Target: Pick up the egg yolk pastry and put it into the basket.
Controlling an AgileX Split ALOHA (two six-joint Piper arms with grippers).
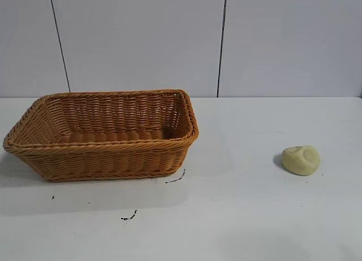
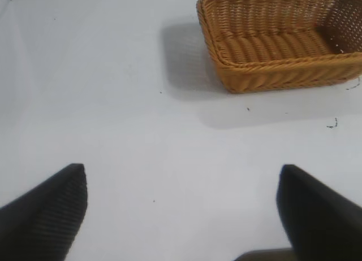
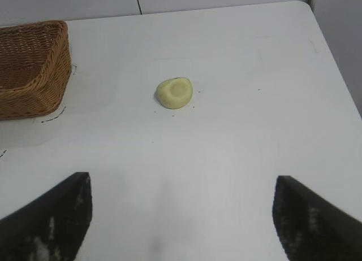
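Left gripper [image 2: 181,210]: jaws spread wide, released, holding nothing, touching nothing; only bare white table [image 2: 113,103] between its two dark fingers [image 2: 48,207]. Right gripper [image 3: 181,216]: same state, jaws wide apart, nothing held, nothing touched; its fingers [image 3: 51,216] hang over bare table short of the pastry. Neither arm shows in the exterior view.

Counts: one small pale yellow-cream puck-shaped egg yolk pastry [image 1: 301,160]; one large rectangular orange-brown woven wicker basket [image 1: 102,149]; two grippers.

Pastry sits flat on the table, well apart from the basket, off the basket's short end nearest the right arm's side; nothing touches it; dented top faces up and slightly tilted; roughly round, so long axis is weak, slightly wider along the same line as the basket's long side. Right wrist view shows it [image 3: 174,92] ahead of the open jaws, roughly centred between them, with the basket corner [image 3: 34,69] off to one side.

Basket upright, opening up, nothing visible inside; long axis runs across the exterior view; a few small black marks [image 1: 129,217] on the table just beside its front wall.
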